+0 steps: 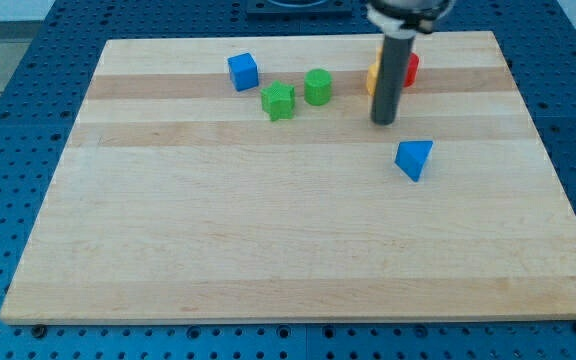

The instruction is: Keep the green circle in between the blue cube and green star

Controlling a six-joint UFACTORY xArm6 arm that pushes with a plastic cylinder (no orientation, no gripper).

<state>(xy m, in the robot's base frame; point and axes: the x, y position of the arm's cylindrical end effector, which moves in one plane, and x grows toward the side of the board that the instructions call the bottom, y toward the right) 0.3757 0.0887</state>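
Observation:
The blue cube (243, 71) sits near the board's top, left of centre. The green star (279, 101) lies just below and right of it. The green circle (317, 87) stands to the right of the star, close beside it and not between the star and the cube. My tip (383, 122) rests on the board to the right of the green circle, apart from it, and above the blue triangle (414, 159).
A red block (410, 68) and a yellow block (373, 78) sit behind the rod near the top edge, partly hidden by it. The wooden board (268, 250) lies on a blue perforated table.

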